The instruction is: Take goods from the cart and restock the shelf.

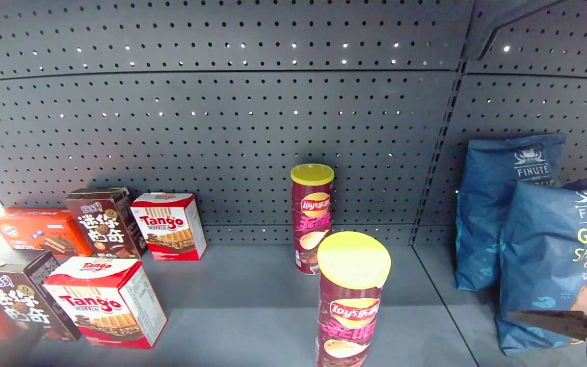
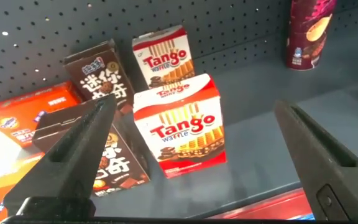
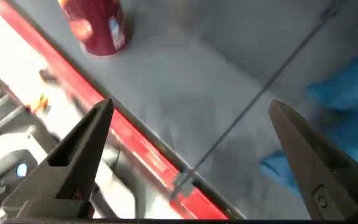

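Head view: a front chip can (image 1: 353,300) and a rear chip can (image 1: 312,216) were seen upright on the grey shelf (image 1: 252,285), between wafer boxes (image 1: 105,300) at left and blue chip bags (image 1: 548,239) at right. Left gripper (image 2: 194,106) was held spread, empty, facing the wafer boxes; right gripper (image 3: 191,106) was spread, empty, over the shelf's red edge.

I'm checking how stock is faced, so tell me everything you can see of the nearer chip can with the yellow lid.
The nearer chip can is a tall cylinder in a glossy dark maroon wrap, closed with a flat yellow lid that looks like plastic. It stands upright on the grey shelf near its front, logo and chip picture facing outward; its base is out of frame. The farther can stands behind it; whether they touch cannot be told.
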{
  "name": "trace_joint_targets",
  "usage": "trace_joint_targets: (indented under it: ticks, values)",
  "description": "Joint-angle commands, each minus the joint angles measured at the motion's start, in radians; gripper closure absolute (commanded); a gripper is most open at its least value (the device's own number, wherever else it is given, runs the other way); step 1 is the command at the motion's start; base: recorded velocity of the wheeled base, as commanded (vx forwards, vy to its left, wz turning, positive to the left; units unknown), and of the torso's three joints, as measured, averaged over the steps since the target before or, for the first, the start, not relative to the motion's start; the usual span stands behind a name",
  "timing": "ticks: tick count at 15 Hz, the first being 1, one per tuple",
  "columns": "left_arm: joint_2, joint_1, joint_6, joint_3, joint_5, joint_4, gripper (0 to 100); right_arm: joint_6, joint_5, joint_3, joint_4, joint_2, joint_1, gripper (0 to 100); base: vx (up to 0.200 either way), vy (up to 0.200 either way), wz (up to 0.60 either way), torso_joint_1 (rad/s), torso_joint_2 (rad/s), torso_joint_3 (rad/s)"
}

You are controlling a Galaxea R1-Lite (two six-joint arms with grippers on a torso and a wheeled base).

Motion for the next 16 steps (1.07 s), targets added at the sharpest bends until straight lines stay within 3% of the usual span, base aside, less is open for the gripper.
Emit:
trace_joint_targets:
  ticks: [1,10,16]
  values:
    - [0.007,-0.003,0.001,0.003,-0.001,0.0,0,0.002,-0.012,-0.032,-0.005,0.121,0.082,0,0.0,0.0,0.0,0.0,0.0,0.0]
    - [0.007,-0.006,-0.002,0.003,-0.006,0.0,0,0.012,-0.074,-0.206,-0.011,0.376,0.164,0,0.0,0.0,0.0,0.0,0.0,0.0]
    - [0.01,-0.003,-0.003,-0.005,-0.006,-0.002,0,0.012,-0.078,-0.238,-0.027,0.434,0.165,0,0.0,0.0,0.0,0.0,0.0,0.0]
